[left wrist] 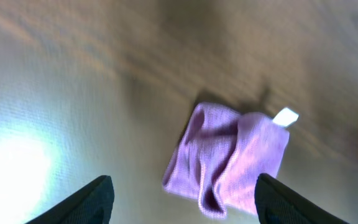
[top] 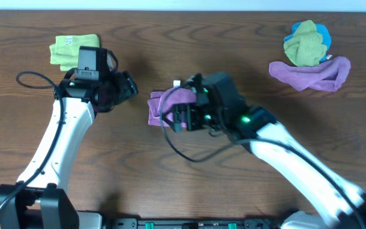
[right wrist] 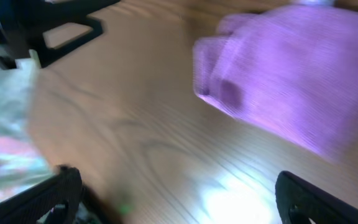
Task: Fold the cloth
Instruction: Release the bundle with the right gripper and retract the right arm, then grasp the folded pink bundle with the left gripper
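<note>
Both grippers stand released, jaws spread wide with nothing between them: left gripper point(left wrist: 182, 186), right gripper point(right wrist: 178, 177). The cloth point(top: 164, 105) lies folded, nearly square, mid-way across the table point(top: 138, 178), its white tag point(top: 177, 83) at the far edge. From above my right gripper hides its right side.

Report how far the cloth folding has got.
Done: the cloth lies doubled over in a small packet, its tag sticking out at a corner. In hand: nothing; the left hand and right hand are both open and hold nothing. Left: the layers look uneven and puffed, so probably a tidying press or one more fold.
</note>
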